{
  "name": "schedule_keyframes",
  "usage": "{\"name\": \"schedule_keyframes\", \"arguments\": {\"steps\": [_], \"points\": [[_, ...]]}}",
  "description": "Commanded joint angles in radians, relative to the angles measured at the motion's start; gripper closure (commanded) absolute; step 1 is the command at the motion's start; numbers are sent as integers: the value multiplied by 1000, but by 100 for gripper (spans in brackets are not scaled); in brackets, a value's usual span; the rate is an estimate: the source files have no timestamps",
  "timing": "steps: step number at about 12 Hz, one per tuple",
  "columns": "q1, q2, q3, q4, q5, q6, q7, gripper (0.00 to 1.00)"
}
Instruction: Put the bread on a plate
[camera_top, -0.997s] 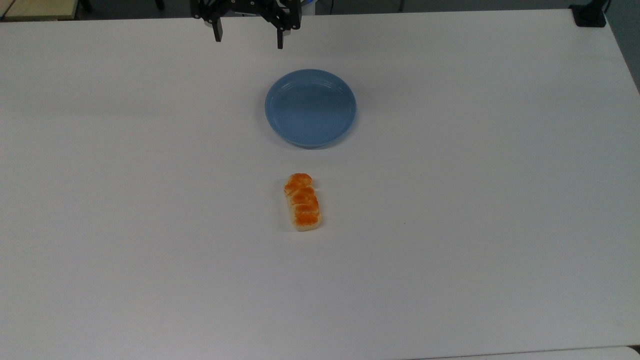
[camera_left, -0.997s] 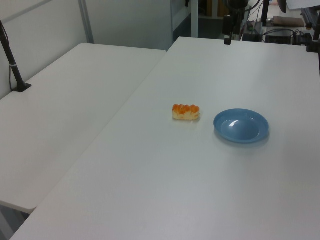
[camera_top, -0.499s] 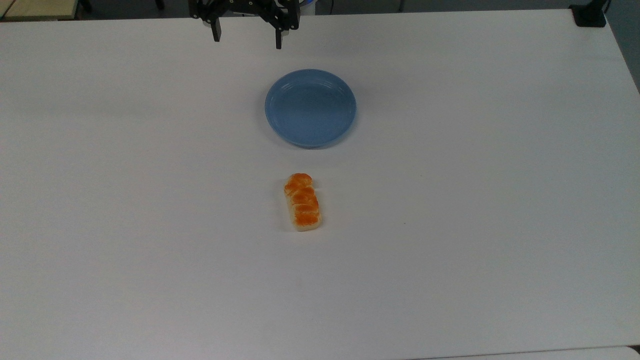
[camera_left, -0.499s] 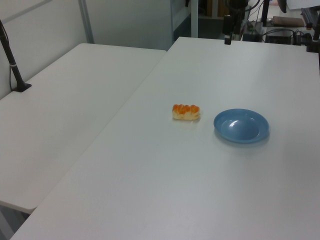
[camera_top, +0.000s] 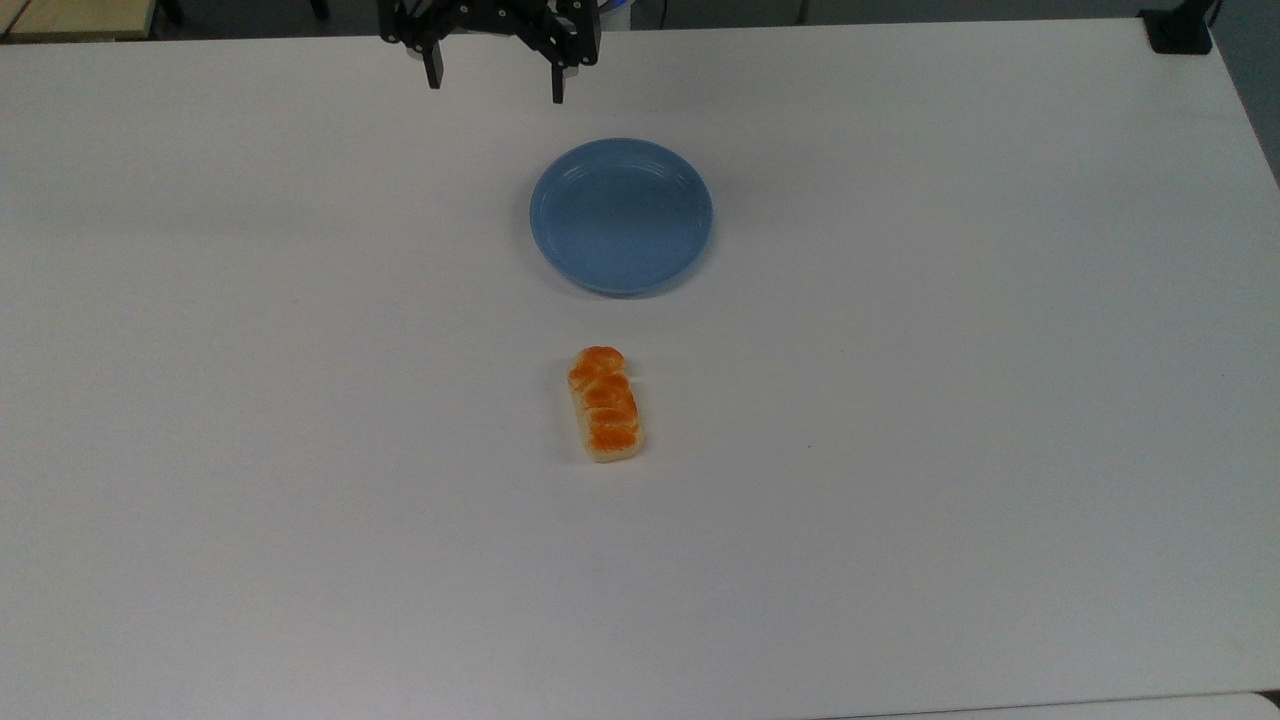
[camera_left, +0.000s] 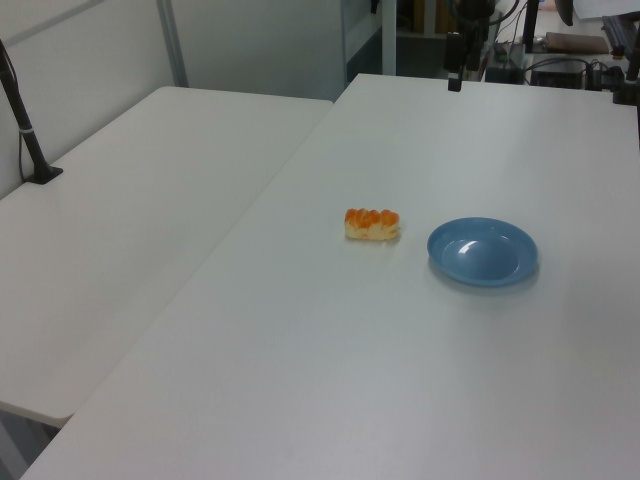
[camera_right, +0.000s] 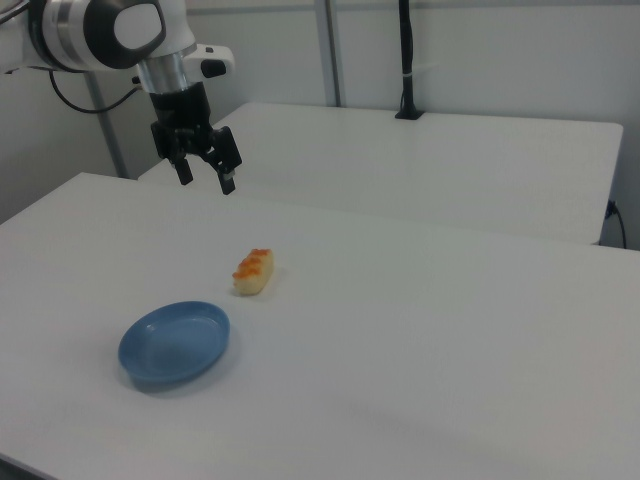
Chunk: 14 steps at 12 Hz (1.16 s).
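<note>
The bread (camera_top: 605, 404), a small oblong loaf with an orange-brown bumpy top, lies on the white table (camera_top: 900, 400), also seen as bread (camera_left: 372, 224) and bread (camera_right: 253, 272). The light-blue plate (camera_top: 621, 216) sits empty a short way beyond it; the same plate (camera_left: 483, 252) and plate (camera_right: 175, 344) appear in the side views. My gripper (camera_top: 495, 85) hangs open in the air beyond the plate, near the table's far edge in the top view. In the right view the gripper (camera_right: 206, 181) hovers high above the table with nothing between its fingers.
A second white table (camera_left: 120, 220) stands alongside, with a black post (camera_left: 22, 125) clamped to it. A black clamp (camera_top: 1180, 30) sits at the top view's far right corner. Cables and equipment (camera_left: 560, 50) crowd the area behind the arm.
The gripper has shifted only slightly near the far table edge. Bread and plate have not moved.
</note>
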Motion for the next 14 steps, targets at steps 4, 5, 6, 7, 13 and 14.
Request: {"name": "schedule_keyframes", "arguments": {"steps": [4, 5, 6, 7, 13, 14], "points": [[7, 68, -4, 13, 19, 143, 19, 0], [10, 86, -4, 13, 18, 182, 19, 0], [13, 103, -4, 13, 18, 214, 14, 0], [13, 123, -4, 13, 16, 235, 5, 0], [30, 289, -4, 76, 6, 330, -12, 0], [33, 316, -2, 76, 6, 369, -12, 0]]}}
